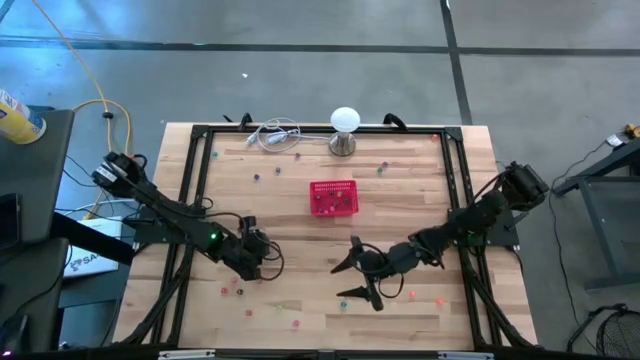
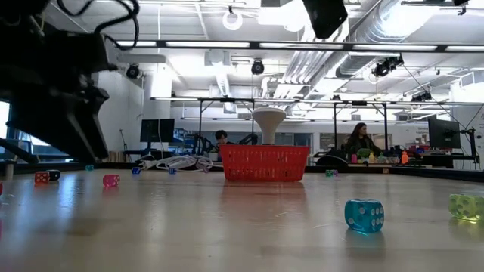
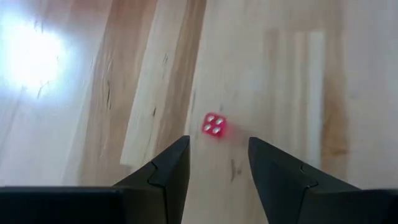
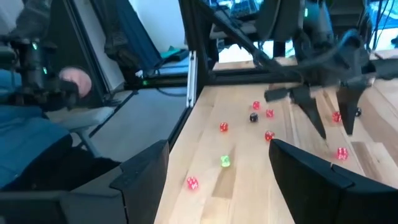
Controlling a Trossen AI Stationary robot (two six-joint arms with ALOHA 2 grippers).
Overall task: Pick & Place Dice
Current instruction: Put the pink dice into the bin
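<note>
The left gripper [image 3: 217, 165] hangs over the near-left part of the wooden table [image 1: 300, 225], its two dark fingers [image 3: 171, 168] parted with nothing between them. Just beyond the fingertips lies a red die [image 3: 214, 125], flat on the boards, its four-pip face turned up. A cube has no long axis; its edges sit slightly skewed to the line between the fingers, so the pads would probably meet corners rather than flat faces.

The likely fault is a missed or glancing grasp. The die lies ahead of the gap, not inside it, and is small beside the fingers; a descent without moving forward would close on air, and an off-centre touch could flick the die away or roll it.

The right gripper [image 1: 358, 272] is raised well over the near-centre of the table, its fingers spread wide and empty. Other dice lie scattered near it, among them a green die [image 4: 225, 161]. The red mesh basket [image 1: 333, 198], presumably the goal, stands well apart from both grippers, in front of a white globe lamp [image 1: 344, 121].
</note>
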